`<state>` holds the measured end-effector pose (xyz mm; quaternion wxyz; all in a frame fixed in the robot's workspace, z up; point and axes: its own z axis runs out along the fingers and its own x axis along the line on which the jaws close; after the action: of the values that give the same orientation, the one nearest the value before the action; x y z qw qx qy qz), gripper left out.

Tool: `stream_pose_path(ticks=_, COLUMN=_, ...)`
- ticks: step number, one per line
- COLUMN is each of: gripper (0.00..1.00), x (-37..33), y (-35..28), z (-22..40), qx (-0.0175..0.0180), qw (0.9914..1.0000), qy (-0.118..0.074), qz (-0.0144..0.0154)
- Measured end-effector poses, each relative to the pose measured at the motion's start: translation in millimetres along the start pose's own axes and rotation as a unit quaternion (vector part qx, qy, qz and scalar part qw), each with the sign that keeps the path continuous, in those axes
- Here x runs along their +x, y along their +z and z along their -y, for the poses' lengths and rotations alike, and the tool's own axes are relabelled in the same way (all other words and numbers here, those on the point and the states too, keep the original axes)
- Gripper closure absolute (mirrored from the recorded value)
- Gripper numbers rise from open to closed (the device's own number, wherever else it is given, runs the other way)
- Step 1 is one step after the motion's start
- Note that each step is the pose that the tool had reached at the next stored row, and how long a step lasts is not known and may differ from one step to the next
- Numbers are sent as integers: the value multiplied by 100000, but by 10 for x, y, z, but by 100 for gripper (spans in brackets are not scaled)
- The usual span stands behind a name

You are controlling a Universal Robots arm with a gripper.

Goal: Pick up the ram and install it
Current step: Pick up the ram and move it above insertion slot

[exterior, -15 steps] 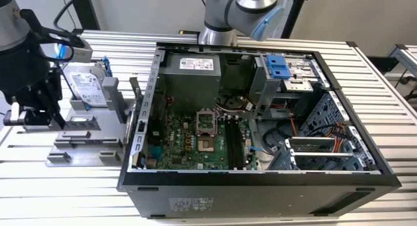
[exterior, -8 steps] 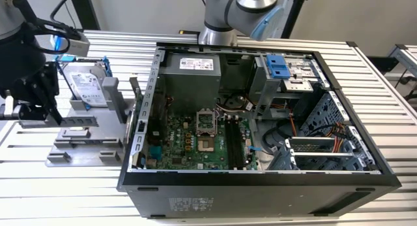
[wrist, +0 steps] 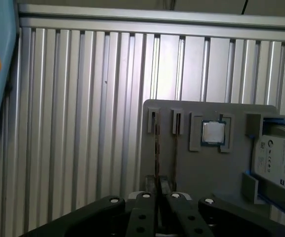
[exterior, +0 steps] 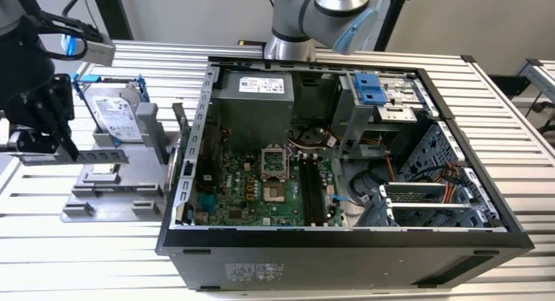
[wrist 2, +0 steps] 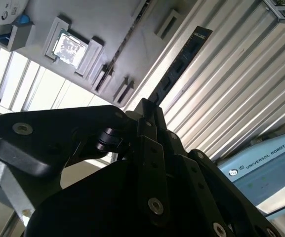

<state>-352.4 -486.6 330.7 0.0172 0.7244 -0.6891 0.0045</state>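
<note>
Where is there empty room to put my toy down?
Bare table in front of the grey holder, at the exterior view's lower left, and right of the case. The holder and inside the case are crowded.

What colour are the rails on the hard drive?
Blue; the rails show best in the exterior view.

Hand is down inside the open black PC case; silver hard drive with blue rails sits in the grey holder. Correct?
No. The hand is outside the open black PC case, at the exterior view's left by the grey holder. The silver hard drive with blue rails does sit in that holder.
</note>
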Motion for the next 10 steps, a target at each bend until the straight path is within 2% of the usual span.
stream_pose_path(ticks=5, gripper=100, x=3, y=-80, z=-2, qx=1, qw=100000, qy=-4, qz=1)
stream_pose_path(ticks=10, gripper=100, x=4, y=-129, z=-6, qx=-5, qw=100000, qy=239, qz=3)
